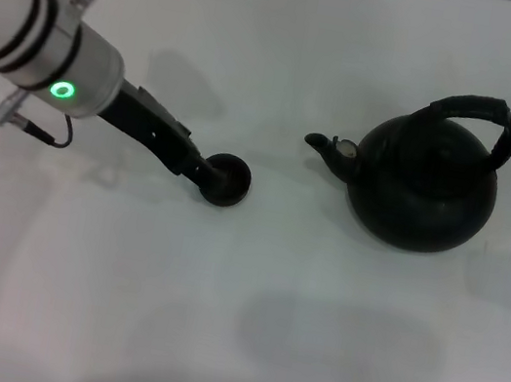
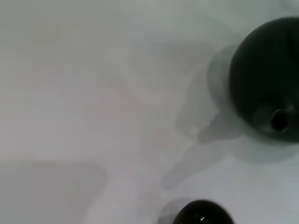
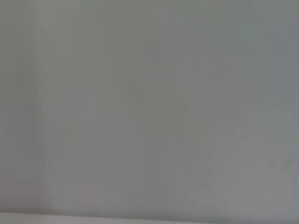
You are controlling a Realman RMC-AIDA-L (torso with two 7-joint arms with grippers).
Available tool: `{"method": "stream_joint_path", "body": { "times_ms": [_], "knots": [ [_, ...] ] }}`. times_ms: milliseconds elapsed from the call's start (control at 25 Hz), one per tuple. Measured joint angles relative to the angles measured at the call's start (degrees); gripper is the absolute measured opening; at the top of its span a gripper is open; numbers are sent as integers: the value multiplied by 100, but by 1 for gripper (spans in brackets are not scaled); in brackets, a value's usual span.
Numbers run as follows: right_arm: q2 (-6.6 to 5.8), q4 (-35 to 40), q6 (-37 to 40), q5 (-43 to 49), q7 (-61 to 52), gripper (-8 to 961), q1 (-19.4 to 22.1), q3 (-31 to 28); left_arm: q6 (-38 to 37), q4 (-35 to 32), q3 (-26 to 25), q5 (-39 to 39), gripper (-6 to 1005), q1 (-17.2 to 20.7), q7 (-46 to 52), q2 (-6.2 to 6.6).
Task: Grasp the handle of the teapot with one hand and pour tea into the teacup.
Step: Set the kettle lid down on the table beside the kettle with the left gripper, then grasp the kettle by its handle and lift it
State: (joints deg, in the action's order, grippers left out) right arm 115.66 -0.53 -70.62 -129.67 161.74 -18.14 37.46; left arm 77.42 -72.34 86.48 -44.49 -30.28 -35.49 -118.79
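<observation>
Plainly nothing is poured yet: the left gripper (image 1: 207, 174) reaches the cup (image 1: 228, 179), its grip impossible to tell, while the teapot (image 1: 425, 181) stands ungrasped.

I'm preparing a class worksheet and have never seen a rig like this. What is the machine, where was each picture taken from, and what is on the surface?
It is a two-armed robot. The head view looks down from its head at a white table. The left arm reaches in; its left gripper is at the tiny dark teacup, though whether it grips the cup is impossible to tell. To the robot's right stands the black teapot, its arched handle untouched, spout toward the cup. The left wrist view shows teapot and cup up close. The right wrist view shows only blank surface; the right arm is out of sight.
</observation>
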Motion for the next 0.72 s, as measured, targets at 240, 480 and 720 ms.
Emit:
{"method": "stream_joint_path", "body": {
  "times_ms": [240, 480, 720],
  "knots": [
    [-26, 94, -15, 152, -34, 873, 40, 142, 59, -674, -369, -855, 884, 747, -1104, -2],
    [-59, 900, -84, 251, -615, 874, 424, 742, -79, -383, -941, -2035, 884, 1308, -2572, -9],
    [-71, 2787, 91, 876, -2077, 874, 1289, 1240, 148, 414, -1645, -3721, 884, 1713, -4395, 0]
  ]
}}
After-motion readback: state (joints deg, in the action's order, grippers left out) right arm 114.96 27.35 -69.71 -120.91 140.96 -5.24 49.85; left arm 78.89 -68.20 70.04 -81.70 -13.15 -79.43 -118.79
